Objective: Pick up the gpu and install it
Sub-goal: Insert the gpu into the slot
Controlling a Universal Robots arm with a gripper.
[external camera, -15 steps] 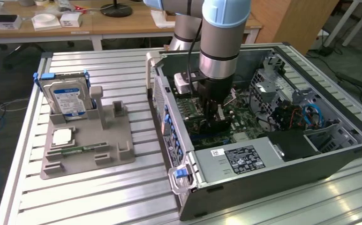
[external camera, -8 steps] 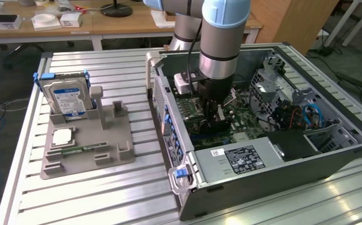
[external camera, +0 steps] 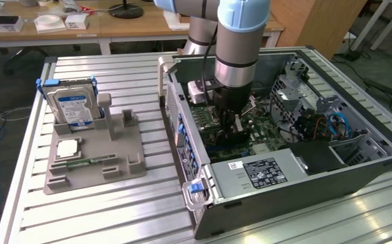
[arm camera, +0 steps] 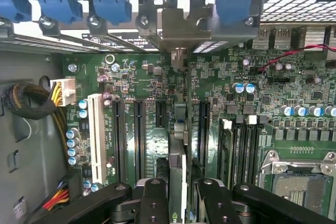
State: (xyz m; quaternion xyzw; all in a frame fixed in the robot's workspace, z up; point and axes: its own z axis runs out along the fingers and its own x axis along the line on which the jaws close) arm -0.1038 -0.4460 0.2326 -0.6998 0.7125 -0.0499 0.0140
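A: Exterior view — any writing?
B: None legible on the drive [external camera: 74, 108] near the table's [external camera: 115, 213] far edge. The gripper [external camera: 236, 131] is inside the case [external camera: 304, 178].
A: Wrist view?
B: Fingers [arm camera: 154, 203] pinch the gpu [arm camera: 177, 169] edge-on over the motherboard [arm camera: 252, 108], slots close either side.

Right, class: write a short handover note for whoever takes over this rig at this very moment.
Gripper: inside the open computer case, shut on the gpu, held edge-on above the motherboard.
Card position: lined up over the expansion slots, its metal bracket near the case's rear wall.
Done: gpu picked up and carried into the case.
Left: whether the card is seated in a slot can't be told; the gripper has not let go.
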